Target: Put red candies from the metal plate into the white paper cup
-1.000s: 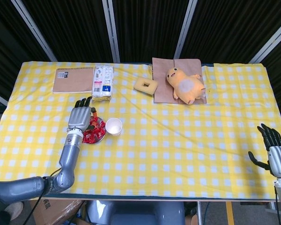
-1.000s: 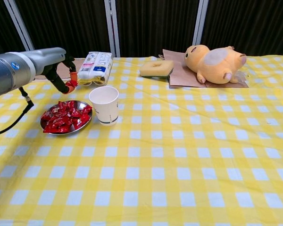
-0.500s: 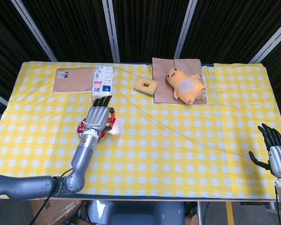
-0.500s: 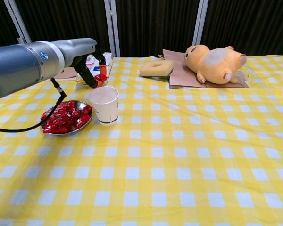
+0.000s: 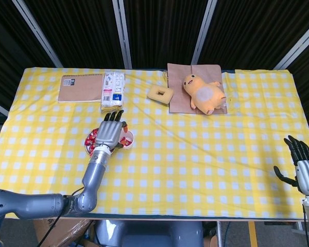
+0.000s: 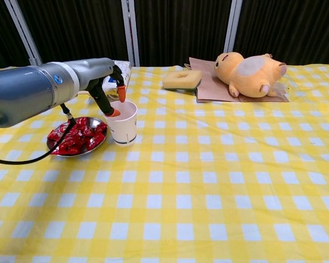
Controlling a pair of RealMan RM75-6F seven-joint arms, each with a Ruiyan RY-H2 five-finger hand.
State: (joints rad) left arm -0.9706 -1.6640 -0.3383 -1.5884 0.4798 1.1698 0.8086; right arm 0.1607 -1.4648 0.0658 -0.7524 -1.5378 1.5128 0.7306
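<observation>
The metal plate (image 5: 88, 139) (image 6: 55, 147) holds a heap of red candies (image 6: 75, 136) at the table's left. The white paper cup (image 5: 129, 140) (image 6: 122, 125) stands just right of the plate, and a red candy (image 5: 126, 139) shows inside it in the head view. My left hand (image 5: 111, 131) (image 6: 106, 90) hovers over the cup's left rim. One orange fingertip (image 6: 120, 92) is raised and another dips at the cup's mouth, with nothing seen between them. My right hand (image 5: 305, 168) is at the table's right edge, fingers spread and empty.
Along the far side lie a brown notebook (image 5: 81, 87), a white packet (image 5: 112, 91), a square yellow sponge ring (image 5: 160, 93) (image 6: 182, 79), and a yellow plush toy (image 5: 203, 93) (image 6: 251, 68) on brown paper (image 5: 177, 87).
My left hand carried a candy from above the plate rightward to the cup. Its fingers have parted, and a red candy now lies in the cup. The right hand stayed put.
</observation>
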